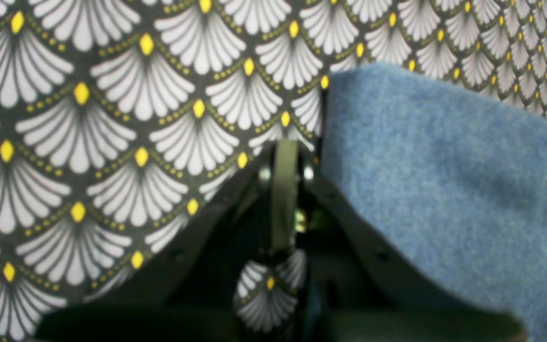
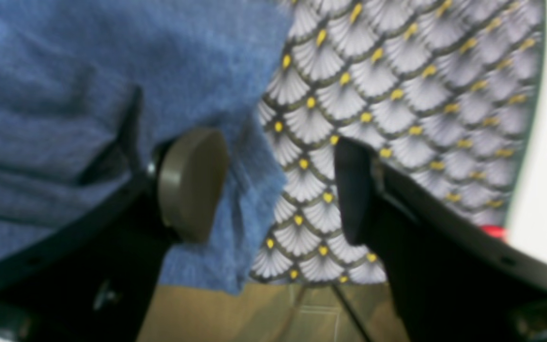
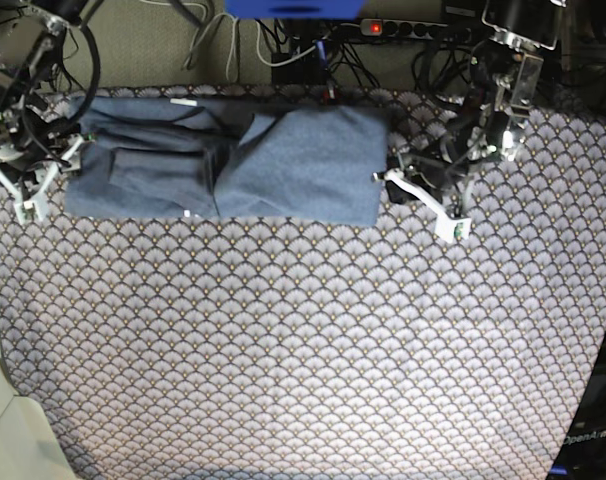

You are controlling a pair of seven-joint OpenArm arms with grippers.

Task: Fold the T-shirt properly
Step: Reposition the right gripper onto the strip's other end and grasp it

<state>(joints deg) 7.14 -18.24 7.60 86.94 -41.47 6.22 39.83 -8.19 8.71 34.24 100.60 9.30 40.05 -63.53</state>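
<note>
We see the right wrist view wholly out of focus: the T-shirt (image 2: 88, 85) runs off its top and left edges, and the red object (image 2: 494, 232) at the tablecloth's (image 2: 397, 95) edge is too blurred to name. In the left wrist view the left end effector (image 1: 285, 156) shows its own fingertips. In the base view we cannot find the shirt's lettering.

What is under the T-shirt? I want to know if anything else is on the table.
The T-shirt lies partly folded on the scallop-patterned tablecloth, which shows all around it. Whether anything sits beneath the shirt cannot be seen; its cloth covers that patch.
</note>
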